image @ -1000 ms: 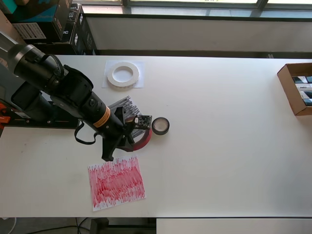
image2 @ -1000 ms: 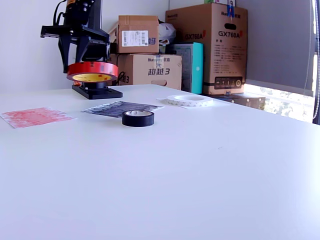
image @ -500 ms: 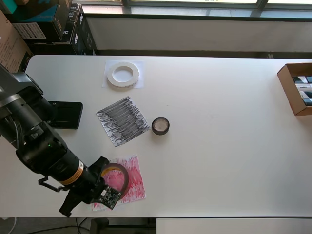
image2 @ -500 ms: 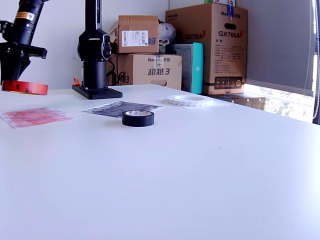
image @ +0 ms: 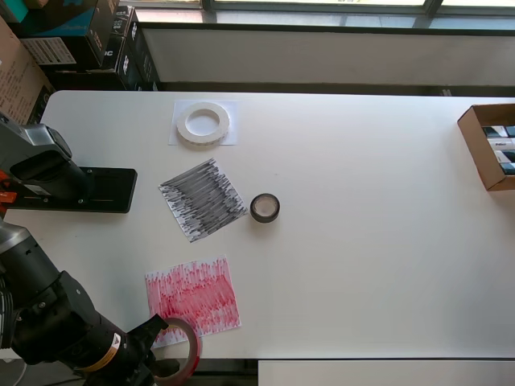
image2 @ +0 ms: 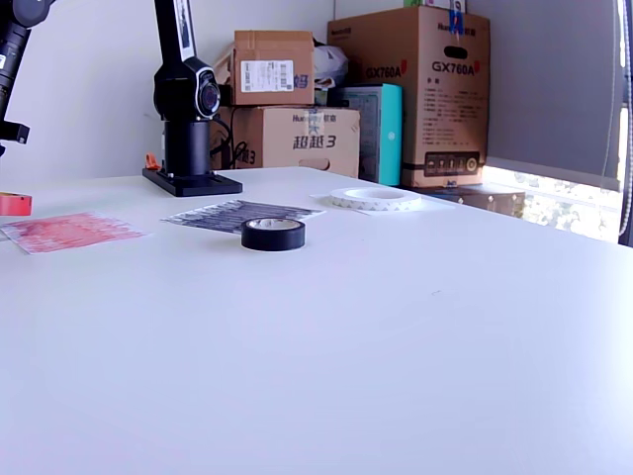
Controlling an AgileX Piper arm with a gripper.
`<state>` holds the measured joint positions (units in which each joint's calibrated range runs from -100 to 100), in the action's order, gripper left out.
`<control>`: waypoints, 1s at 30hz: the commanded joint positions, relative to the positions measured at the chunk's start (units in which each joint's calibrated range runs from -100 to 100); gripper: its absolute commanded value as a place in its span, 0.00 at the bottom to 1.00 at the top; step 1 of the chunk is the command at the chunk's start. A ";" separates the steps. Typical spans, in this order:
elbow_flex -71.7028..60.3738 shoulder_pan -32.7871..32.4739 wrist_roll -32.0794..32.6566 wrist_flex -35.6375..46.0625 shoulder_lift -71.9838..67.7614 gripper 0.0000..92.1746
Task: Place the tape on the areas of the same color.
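My gripper (image: 165,363) is shut on a red tape roll (image: 182,355) at the bottom left of the overhead view. It holds the roll just past the near edge of the red-scribbled sheet (image: 193,301), over the table's front edge. In the exterior view the red roll (image2: 14,204) shows at the far left, a little above the table, left of the red sheet (image2: 69,230). A black tape roll (image: 265,207) lies on the bare table beside the black-scribbled sheet (image: 203,199). A white tape roll (image: 203,123) lies on the white sheet (image: 230,138).
The arm's black base (image: 80,189) stands on the overhead view's left of the table. An open cardboard box (image: 489,146) sits at the right edge. Stacked cartons (image2: 297,99) stand behind the table in the exterior view.
The arm has swung the red tape roll from above the black-scribbled sheet, across the red sheet, to the table's front edge. The other rolls and sheets have not moved.
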<state>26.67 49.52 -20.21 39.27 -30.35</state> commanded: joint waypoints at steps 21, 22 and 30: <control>5.00 -9.12 0.17 0.31 0.79 0.00; 5.00 -9.12 0.08 0.23 0.88 0.00; 5.09 -9.99 -0.16 0.14 0.88 0.01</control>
<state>31.19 39.99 -20.21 39.38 -29.07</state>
